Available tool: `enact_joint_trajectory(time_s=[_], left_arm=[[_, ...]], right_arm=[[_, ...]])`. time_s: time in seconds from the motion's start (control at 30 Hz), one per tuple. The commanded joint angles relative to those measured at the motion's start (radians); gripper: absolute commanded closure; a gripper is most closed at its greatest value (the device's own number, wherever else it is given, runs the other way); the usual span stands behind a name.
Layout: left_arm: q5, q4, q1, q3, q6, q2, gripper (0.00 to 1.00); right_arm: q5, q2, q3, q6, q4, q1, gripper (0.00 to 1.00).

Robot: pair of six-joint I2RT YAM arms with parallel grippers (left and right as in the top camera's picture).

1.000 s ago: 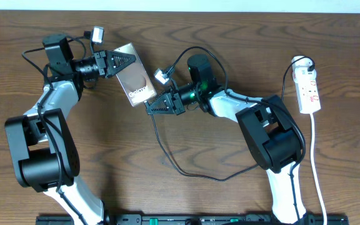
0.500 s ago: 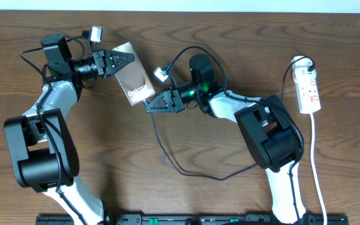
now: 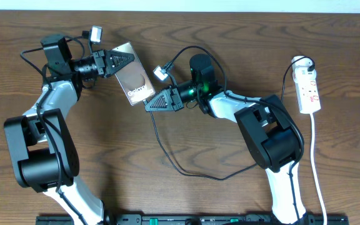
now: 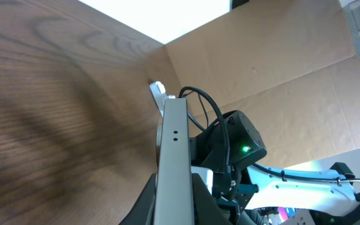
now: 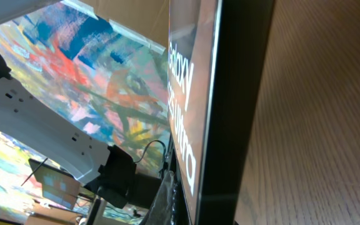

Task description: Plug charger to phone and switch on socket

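Phone [image 3: 137, 80] upper left of centre, gripped at top end by clenched left gripper [image 3: 130, 58]. Right gripper [image 3: 147, 106] closed on charger [image 3: 167, 156] plug end, just at phone's lower edge. Cable loops over table. Socket [image 3: 309, 90] far right, well apart.

table [image 3: 136, 187]: dark wood grain | backdrop: creased brown cardboard panel [image 4: 280, 75] | light: bright white opening above panel

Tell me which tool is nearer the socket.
Right. The right tool, holding the charger, is at the phone's lower edge, apart from the socket; the left tool grips the phone's upper edge, farther away.
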Motion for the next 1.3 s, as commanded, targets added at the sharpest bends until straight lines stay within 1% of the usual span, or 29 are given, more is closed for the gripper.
enact_joint_trajectory(time_s=[0.0, 0.4, 0.57, 0.67, 0.7, 0.73, 0.83, 0.87, 1.27], left_arm=[[0.061, -0.006, -0.026, 0.005, 0.023, -0.001, 0.92], [0.061, -0.006, -0.026, 0.005, 0.022, -0.001, 0.92], [0.060, -0.006, -0.023, 0.005, 0.022, -0.001, 0.92], [0.060, -0.006, -0.023, 0.005, 0.023, -0.001, 0.92], [0.060, -0.006, -0.023, 0.005, 0.022, -0.001, 0.92], [0.060, -0.006, -0.023, 0.005, 0.023, -0.001, 0.92], [0.060, -0.006, -0.023, 0.005, 0.022, -0.001, 0.92], [0.060, -0.006, -0.023, 0.005, 0.022, -0.001, 0.92], [0.060, -0.006, -0.021, 0.005, 0.027, -0.001, 0.92]], right_arm=[[0.099, -0.005, 0.022, 0.004, 0.021, -0.010, 0.99], [0.094, -0.005, 0.022, 0.012, 0.021, -0.010, 0.98], [0.081, -0.005, 0.022, 0.011, 0.021, -0.010, 0.88], [0.074, -0.005, 0.022, 0.011, 0.021, -0.010, 0.78], [0.070, -0.005, 0.022, 0.010, 0.021, -0.010, 0.72], [0.067, -0.005, 0.022, 0.010, 0.021, -0.010, 0.57], [0.057, -0.005, 0.022, 0.007, 0.021, -0.010, 0.19], [0.057, -0.005, 0.022, 0.007, 0.021, -0.010, 0.01], [0.053, -0.005, 0.022, 0.006, 0.022, -0.010, 0.01]])
